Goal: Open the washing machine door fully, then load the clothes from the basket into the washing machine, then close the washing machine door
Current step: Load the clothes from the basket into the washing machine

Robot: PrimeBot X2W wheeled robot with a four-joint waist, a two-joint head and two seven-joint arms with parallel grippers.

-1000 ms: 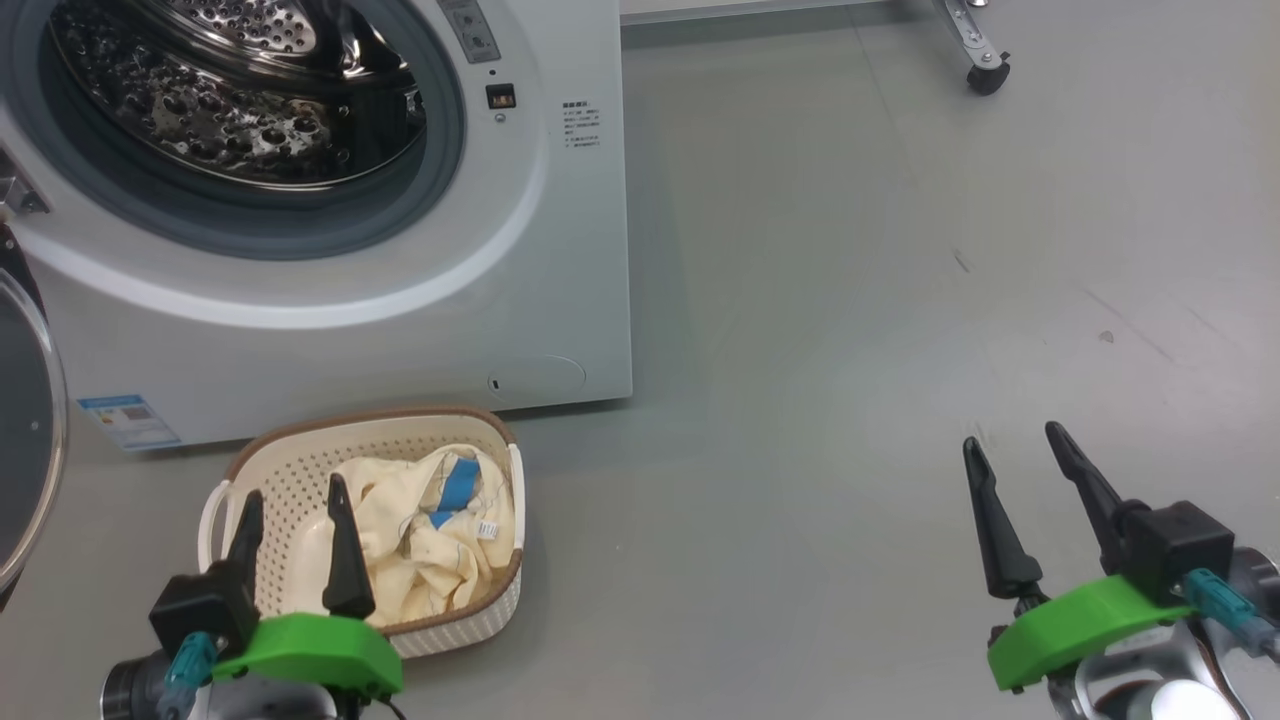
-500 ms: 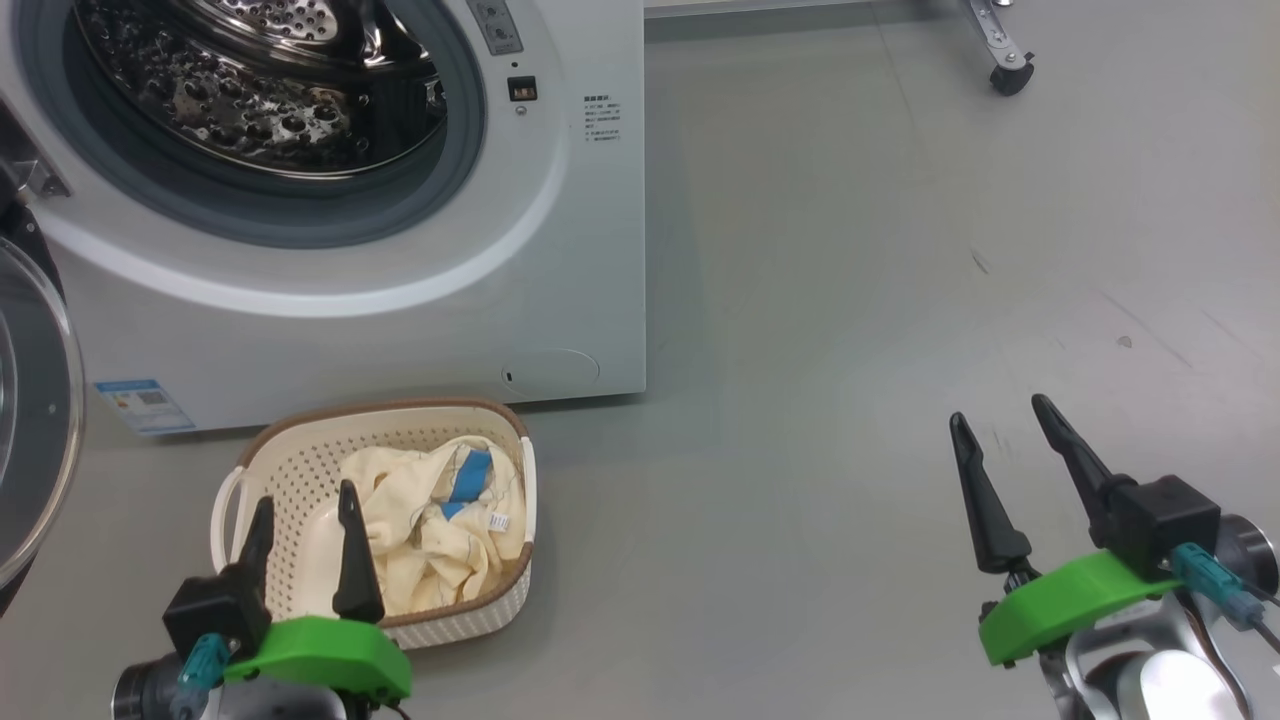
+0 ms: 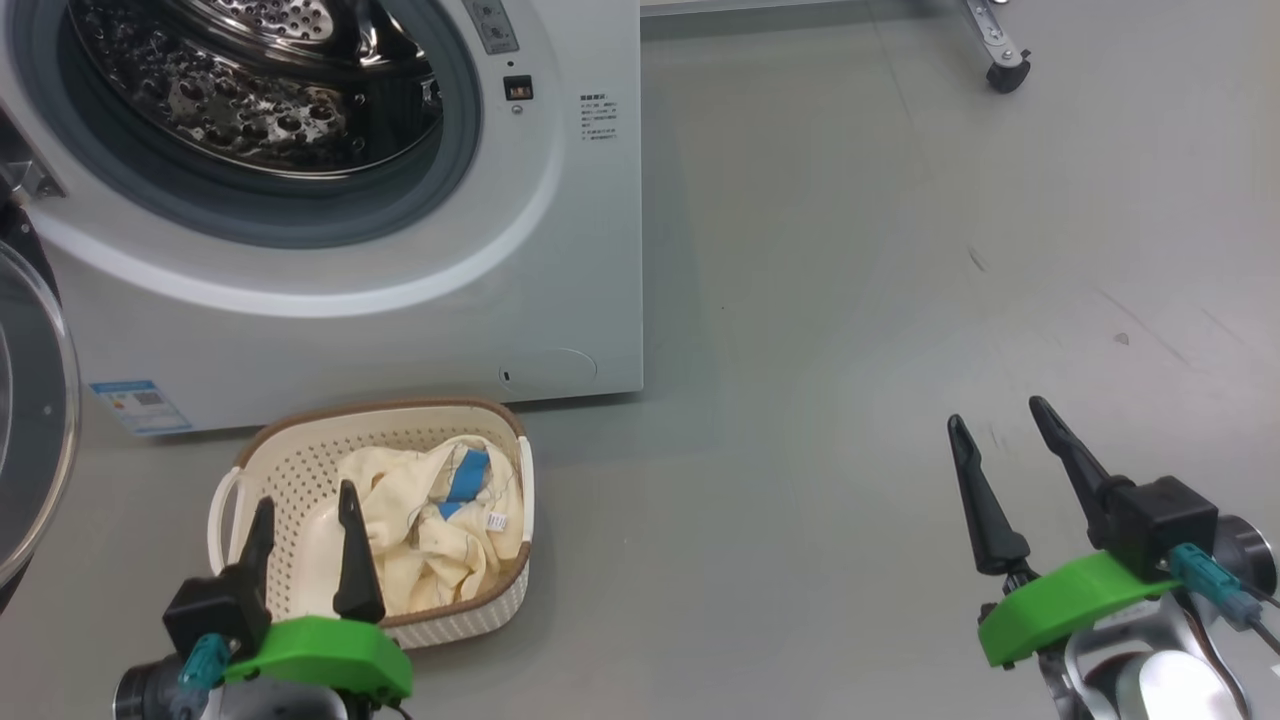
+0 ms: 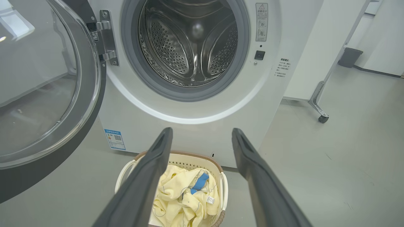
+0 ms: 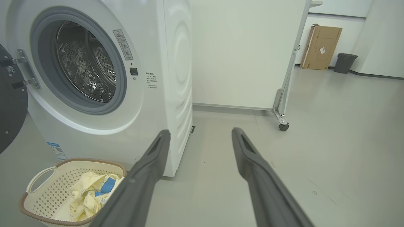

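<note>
Washing machine door: swung wide open at the far left, hanging on its hinge at the left side of the opening; the clear glass bowl shows inside the black rim.
Left gripper: the fingers stand spread apart and hold nothing; they are above the near left part of the basket and point toward the machine.
Basket: on the floor just in front of the machine, below the opening and a little to its right side.
Clothes: a cream-yellow garment with a blue patch and a white tag, lying crumpled in the right half of the basket; no finger touches it.
Washing machine: the opening is free, with the grey gasket around the steel drum; a blue label sticker sits low on the left front.
Floor: grey and smooth.
Right gripper: the fingers are wide apart with nothing between them, over bare floor, well apart from the basket.
Caster: on a metal leg at the far right.
</note>
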